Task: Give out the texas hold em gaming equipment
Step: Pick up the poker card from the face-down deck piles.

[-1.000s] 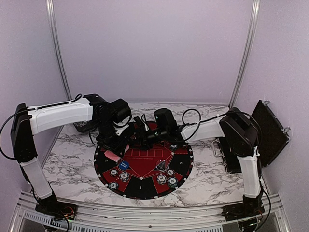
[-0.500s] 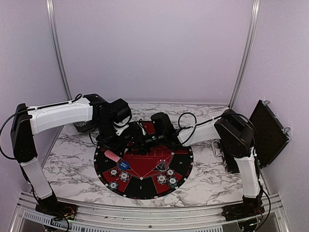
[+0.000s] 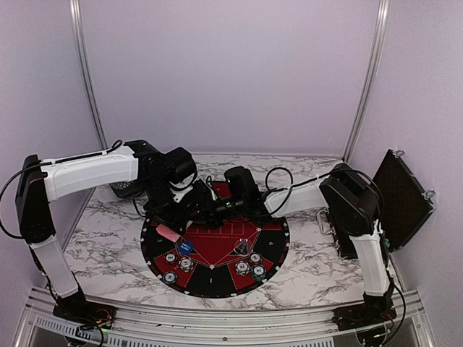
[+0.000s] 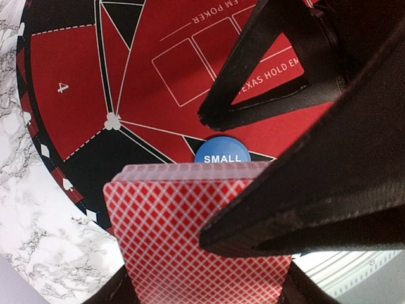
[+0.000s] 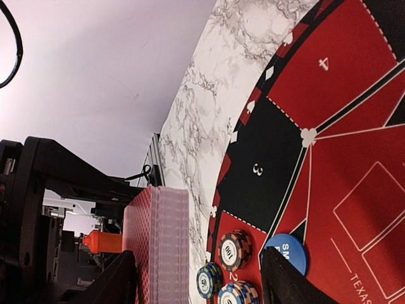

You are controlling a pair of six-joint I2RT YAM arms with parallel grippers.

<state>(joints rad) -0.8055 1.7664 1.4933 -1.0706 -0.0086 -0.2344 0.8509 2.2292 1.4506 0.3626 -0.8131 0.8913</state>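
Observation:
A deck of red-backed playing cards [image 4: 190, 234] stands on edge above the mat's left side, and my left gripper [image 4: 205, 286] is shut on its lower end. From the top it shows as a pale block [image 3: 168, 233] under the left gripper [image 3: 172, 220]. My right gripper [image 3: 205, 205] has reached across to it. In the right wrist view the deck [image 5: 158, 244] stands between the open right gripper's [image 5: 196, 286] fingers, close to the left one. The blue "SMALL" marker [image 4: 226, 152] lies flat beyond the deck. Striped poker chips [image 5: 235, 251] sit in seat 2.
The round black-and-red mat [image 3: 273, 242] covers the middle of the marble table. Two chip groups lie near its front edge, one on the left [image 3: 178, 264] and one on the right [image 3: 252, 266]. A black case [image 3: 402, 192] stands open at the right wall.
My right gripper has slid left across the mat up to the held deck, its jaws narrowing slightly. The left arm and deck have stayed put.

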